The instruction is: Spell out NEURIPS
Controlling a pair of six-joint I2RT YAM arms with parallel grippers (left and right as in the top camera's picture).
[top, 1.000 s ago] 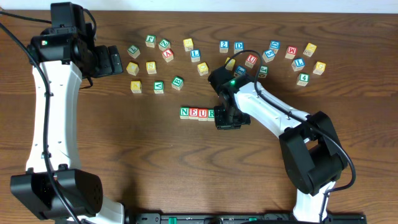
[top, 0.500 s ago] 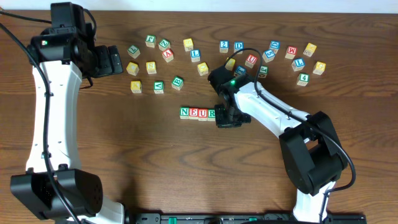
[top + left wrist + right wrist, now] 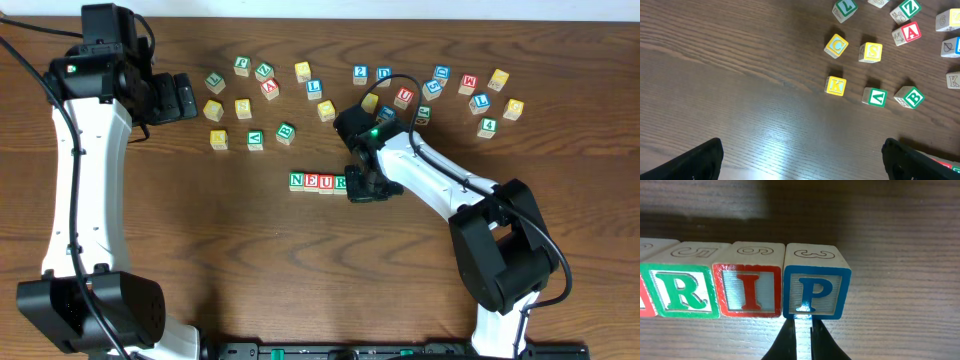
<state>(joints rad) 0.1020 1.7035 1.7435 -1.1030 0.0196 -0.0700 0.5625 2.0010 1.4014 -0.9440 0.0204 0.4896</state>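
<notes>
right wrist, p cube [image 3: 816,291] upright, cube row [image 3: 715,287] running left-right

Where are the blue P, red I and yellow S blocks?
Blue P wooden cube [image 3: 816,293]: right wrist, lettered face.
Red I wooden cube [image 3: 747,291]: right wrist, lettered face.
Yellow S wooden cube [image 3: 871,52]: left wrist, lettered face.

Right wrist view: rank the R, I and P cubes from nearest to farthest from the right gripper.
1. P cube: rightmost of the three, directly ahead of the right gripper.
2. I cube: immediately left of the P cube.
3. R cube: farther left, on the other side of the I cube.
</notes>
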